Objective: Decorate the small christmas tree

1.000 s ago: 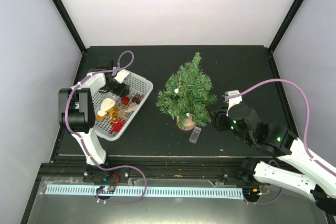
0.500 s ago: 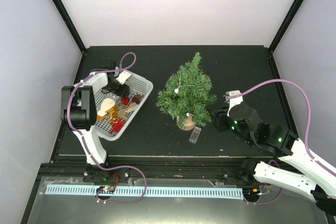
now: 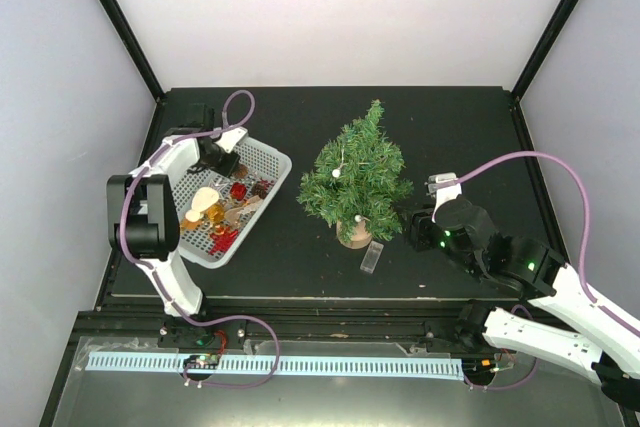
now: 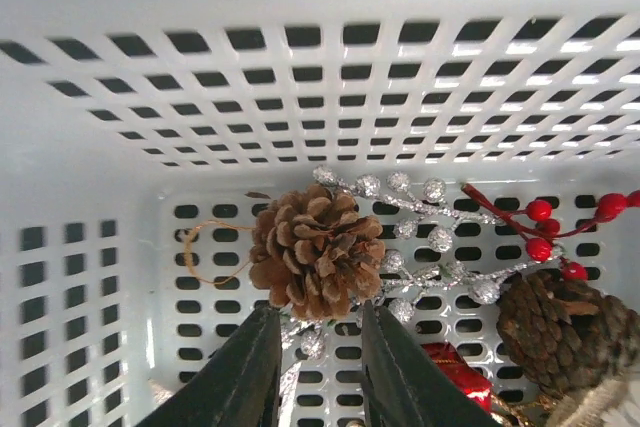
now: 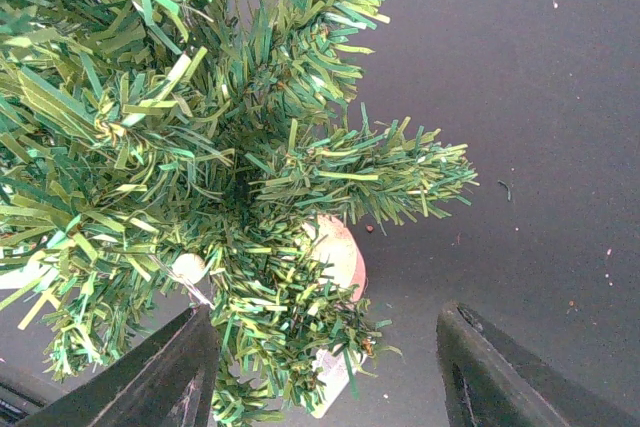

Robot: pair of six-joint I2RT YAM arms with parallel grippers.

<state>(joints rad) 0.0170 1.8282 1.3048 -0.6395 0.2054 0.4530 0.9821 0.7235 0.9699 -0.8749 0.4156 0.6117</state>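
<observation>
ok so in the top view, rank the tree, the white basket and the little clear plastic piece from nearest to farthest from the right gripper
From the right gripper:
1. tree: just to its left, branches right beside it.
2. clear plastic piece: left of it and nearer the arm bases, by the tree's foot.
3. white basket: far off on the left.

Nope, no readable text anywhere in these shots, as far as I can tell. I checked the white basket (image 4: pixel 300 77), the small christmas tree (image 3: pixel 358 172) and the little clear piece (image 3: pixel 371 258) lying by its base. No labels, brands or numbers I can make out.
</observation>
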